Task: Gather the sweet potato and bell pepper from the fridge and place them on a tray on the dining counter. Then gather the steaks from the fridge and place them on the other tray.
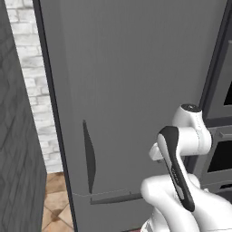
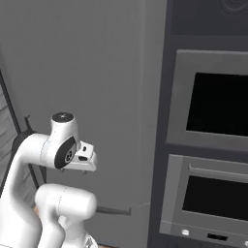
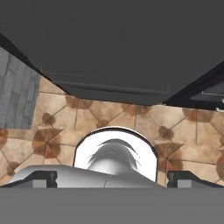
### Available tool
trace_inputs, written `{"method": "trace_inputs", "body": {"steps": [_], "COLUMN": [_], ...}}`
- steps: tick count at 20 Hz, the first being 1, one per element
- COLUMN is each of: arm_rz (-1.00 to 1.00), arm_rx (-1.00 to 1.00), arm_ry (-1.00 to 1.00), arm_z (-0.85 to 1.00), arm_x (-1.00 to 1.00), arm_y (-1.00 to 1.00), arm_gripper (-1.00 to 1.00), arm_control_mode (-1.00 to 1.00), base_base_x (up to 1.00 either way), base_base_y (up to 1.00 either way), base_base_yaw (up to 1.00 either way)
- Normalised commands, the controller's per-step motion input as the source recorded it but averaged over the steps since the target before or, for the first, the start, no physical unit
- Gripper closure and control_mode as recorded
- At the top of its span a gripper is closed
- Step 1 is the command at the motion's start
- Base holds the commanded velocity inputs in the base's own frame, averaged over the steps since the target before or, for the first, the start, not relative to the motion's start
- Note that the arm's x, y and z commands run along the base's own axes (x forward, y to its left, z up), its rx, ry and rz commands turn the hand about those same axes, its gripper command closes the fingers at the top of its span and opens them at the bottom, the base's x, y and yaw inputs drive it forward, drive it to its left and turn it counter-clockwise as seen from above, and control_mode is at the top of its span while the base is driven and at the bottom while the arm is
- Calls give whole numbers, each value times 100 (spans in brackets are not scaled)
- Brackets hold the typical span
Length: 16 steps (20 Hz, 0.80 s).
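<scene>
Evidently you are facing the fridge with its door closed and its dark handle far left of the arm, while the pincer is pointing floorward, tips spread wide, gripping nothing.

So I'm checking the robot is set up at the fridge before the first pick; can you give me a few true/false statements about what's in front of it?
1. The fridge door is shut. True.
2. The fridge's dark handle is on the right edge of the door in the left base view. False: it sits near the left edge.
3. Two ovens stand stacked to the right of the fridge. True.
4. The gripper holds a red pepper. False: its jaws are open and hold nothing.
5. The floor is tiled in brown. True.
6. The arm touches the handle. False: it stands apart from it, to the right.
</scene>
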Motion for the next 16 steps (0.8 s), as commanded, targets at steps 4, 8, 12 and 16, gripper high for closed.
{"method": "trace_inputs", "body": {"steps": [4,8,12,16], "arm_rz": [0,0,0,0], "arm_rx": [0,0,0,0], "arm_ry": [0,0,0,0], "arm_z": [0,0,0,0], "arm_x": [0,0,0,0], "arm_y": [0,0,0,0], "arm_gripper": [-100,-100,-100,-100], "arm_control_mode": [100,100,100,100], "base_base_x": [-53,-26,-10,-3], "base_base_y": [0,18,51,61], "base_base_yaw": [0,0,1,6]}}
